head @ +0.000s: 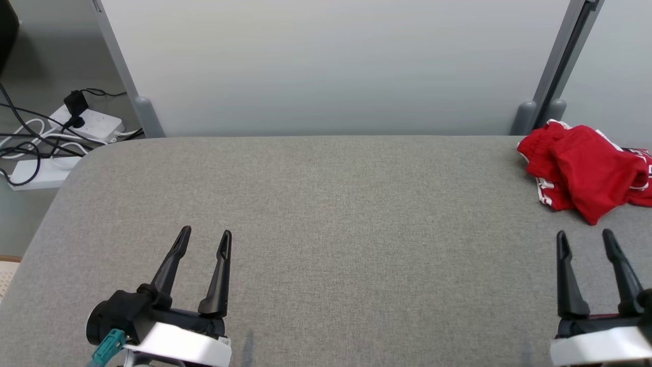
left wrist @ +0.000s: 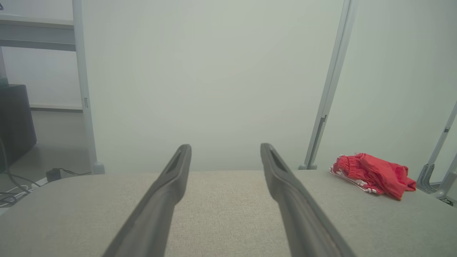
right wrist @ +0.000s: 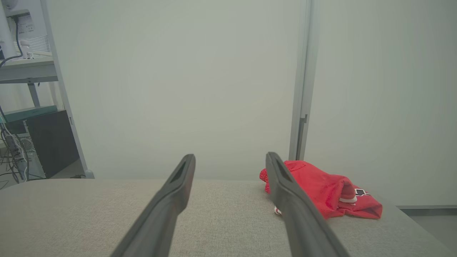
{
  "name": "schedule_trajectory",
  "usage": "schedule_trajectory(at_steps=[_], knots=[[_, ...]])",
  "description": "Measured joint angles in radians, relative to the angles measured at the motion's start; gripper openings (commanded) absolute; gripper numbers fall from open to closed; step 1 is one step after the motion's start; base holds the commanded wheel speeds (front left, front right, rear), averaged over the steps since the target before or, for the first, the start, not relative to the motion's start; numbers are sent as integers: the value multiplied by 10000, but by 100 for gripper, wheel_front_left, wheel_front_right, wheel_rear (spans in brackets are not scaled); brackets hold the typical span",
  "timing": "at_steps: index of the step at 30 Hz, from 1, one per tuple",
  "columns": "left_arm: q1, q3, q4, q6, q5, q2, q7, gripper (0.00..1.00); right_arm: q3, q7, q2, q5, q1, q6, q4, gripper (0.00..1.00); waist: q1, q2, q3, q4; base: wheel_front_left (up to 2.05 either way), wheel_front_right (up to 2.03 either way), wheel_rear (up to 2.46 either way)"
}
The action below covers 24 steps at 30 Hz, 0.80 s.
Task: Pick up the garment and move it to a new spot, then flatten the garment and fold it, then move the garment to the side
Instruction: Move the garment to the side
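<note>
Two grippers, both spread wide and gripping nothing: the left gripper (head: 206, 232) hovers over the near left of the grey desk (head: 326, 214), and the right gripper (head: 583, 233) over the near right.

The red garment (head: 580, 168), which looks like shorts with white trim, sits at the far right of the desk, just ahead of the right gripper and apart from it.

So where does the task stand? The garment is off to the side, as the task's last step asks. It is a bunched, lumpy bundle though, with layers overlapping unevenly, and not a flat, squared fold. That fits a heap waiting to be carried to a working spot. It also fits a loose fold already set aside. The middle of the desk has no cloth on it, so no flattening or folding is under way right now.

The garment's right edge runs off the head view. In the right wrist view, one dark finger (right wrist: 292, 200) covers its near left part. A small black-and-white emblem (right wrist: 360, 192) peeks out, too small to read. How the layers lie underneath cannot be made out.
</note>
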Motion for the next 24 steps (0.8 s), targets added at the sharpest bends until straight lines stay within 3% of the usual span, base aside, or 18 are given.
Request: schedule_trajectory(at_steps=[24], knots=[[620, 234, 211, -92, 775, -184, 0, 100, 339, 0, 265, -13, 1350, 0, -518, 100, 0, 0, -388, -35, 0, 0, 0]])
